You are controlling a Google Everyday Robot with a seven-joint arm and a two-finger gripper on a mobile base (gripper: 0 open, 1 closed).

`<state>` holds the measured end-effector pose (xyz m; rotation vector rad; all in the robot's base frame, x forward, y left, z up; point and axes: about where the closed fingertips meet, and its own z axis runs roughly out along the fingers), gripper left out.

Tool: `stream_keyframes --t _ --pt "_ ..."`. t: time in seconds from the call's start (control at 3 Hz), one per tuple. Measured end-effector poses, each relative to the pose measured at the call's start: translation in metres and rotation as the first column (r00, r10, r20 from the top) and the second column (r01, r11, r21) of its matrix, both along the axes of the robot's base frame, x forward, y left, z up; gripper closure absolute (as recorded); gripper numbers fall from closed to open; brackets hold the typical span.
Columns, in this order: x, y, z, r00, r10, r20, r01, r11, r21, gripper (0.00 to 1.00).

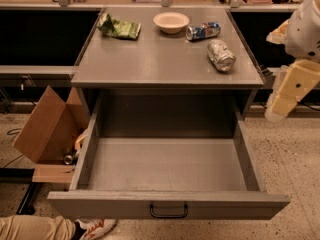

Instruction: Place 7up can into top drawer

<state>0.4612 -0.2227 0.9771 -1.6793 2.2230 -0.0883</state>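
Observation:
The 7up can (pixel 221 55), silver and dented, lies on its side on the grey cabinet top (pixel 150 64), towards the right edge. The top drawer (pixel 167 166) is pulled fully open below, its grey inside bare, with a dark wire handle (pixel 169 211) centred on the front panel. My gripper (pixel 280 104) hangs at the right edge of the view, off the cabinet's right side, level with the drawer's back and well apart from the can.
A blue, red and white can (pixel 203 31) lies beside a white bowl (pixel 171 21) at the back of the top. A green crumpled bag (pixel 119 28) lies at the back left. An open cardboard box (pixel 47 129) stands left of the drawer. A shoe (pixel 95 227) shows at the bottom left.

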Motion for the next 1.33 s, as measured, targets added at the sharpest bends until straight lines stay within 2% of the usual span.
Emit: stream_keyframes --t 0.33,0.67,1.0,1.33 --pt "0.041 -0.007 -0.004 0.9987 -0.047 0.022 0.046 0.998 0.049 0.0" --pt "0.083 -0.011 -0.014 0.9923 -0.118 0.037 0.113 0.985 0.131 0.0" --pt "0.127 -0.019 -0.036 0.9689 -0.247 0.02 0.234 0.938 0.256 0.0" --pt "0.128 -0.019 -0.036 0.9688 -0.247 0.02 0.234 0.938 0.256 0.0"
